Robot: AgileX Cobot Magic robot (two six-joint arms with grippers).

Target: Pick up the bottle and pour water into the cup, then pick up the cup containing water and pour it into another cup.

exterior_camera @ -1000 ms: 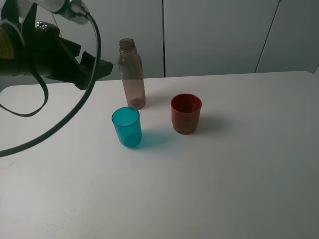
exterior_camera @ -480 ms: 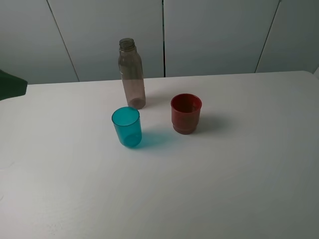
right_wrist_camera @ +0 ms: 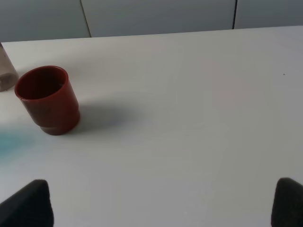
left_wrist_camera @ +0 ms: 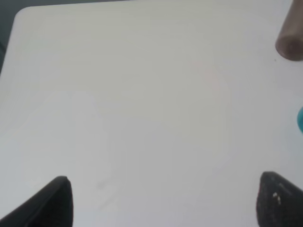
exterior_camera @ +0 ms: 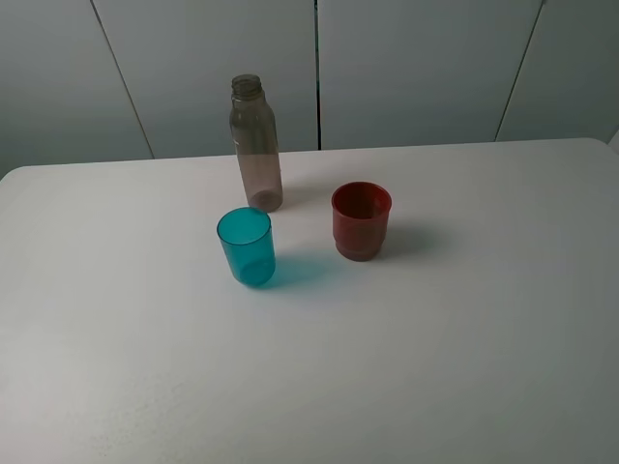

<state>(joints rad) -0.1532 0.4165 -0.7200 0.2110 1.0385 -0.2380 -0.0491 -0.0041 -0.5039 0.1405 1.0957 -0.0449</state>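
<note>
- Three task items stand upright on your white counter [exterior_camera: 464, 348], grouped toward its far middle in the high view.
- You see the bottle [exterior_camera: 255, 145], tall, clear and brownish, with no cap, standing farthest back near the grey wall panels [exterior_camera: 416, 68].
- You find the cup [exterior_camera: 246, 246], a teal-blue tumbler, in front of the bottle and slightly to its left, close to it but apart.
- You find another cup [exterior_camera: 361, 220], dark red and squat with a stepped base, to the right of the teal one, with a clear gap between them.
- Neither arm appears in the high view.
- Your left tool [left_wrist_camera: 163, 201] shows in its wrist view as two dark fingertips set wide apart over bare counter: released, holding nothing. The bottle's base and a sliver of teal sit at that view's edge.
- Your right tool [right_wrist_camera: 163, 203] also shows two dark fingertips far apart above bare counter, released and empty. The red cup stands well ahead of it, with the bottle's base just past the cup.
</note>
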